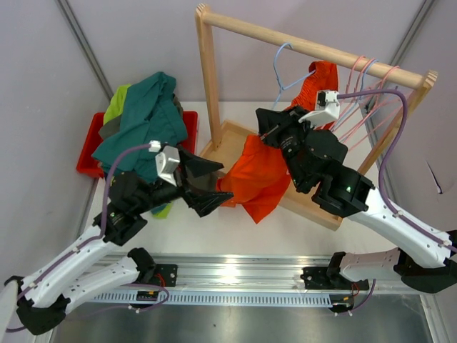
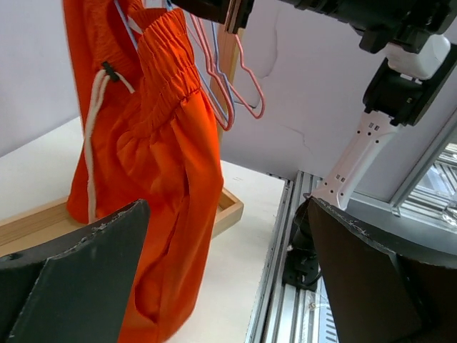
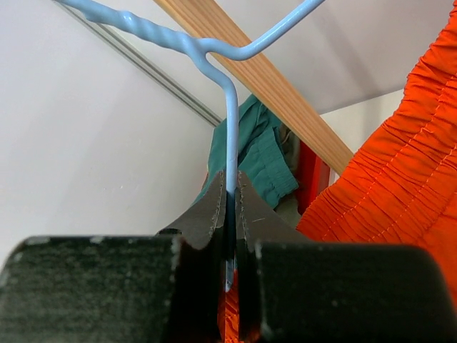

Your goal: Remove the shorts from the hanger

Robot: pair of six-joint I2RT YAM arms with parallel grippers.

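While the right gripper (image 3: 230, 214) is clamped on the wire of the blue hanger (image 3: 230, 121), the orange shorts (image 1: 263, 171) hang just beside and below it, waistband on the hanger. The left gripper (image 1: 207, 187) gapes wide, the cloth directly ahead of its fingers. I'd say pinch well below the waistband, then draw away from the right pincer while it holds the hanger steady.
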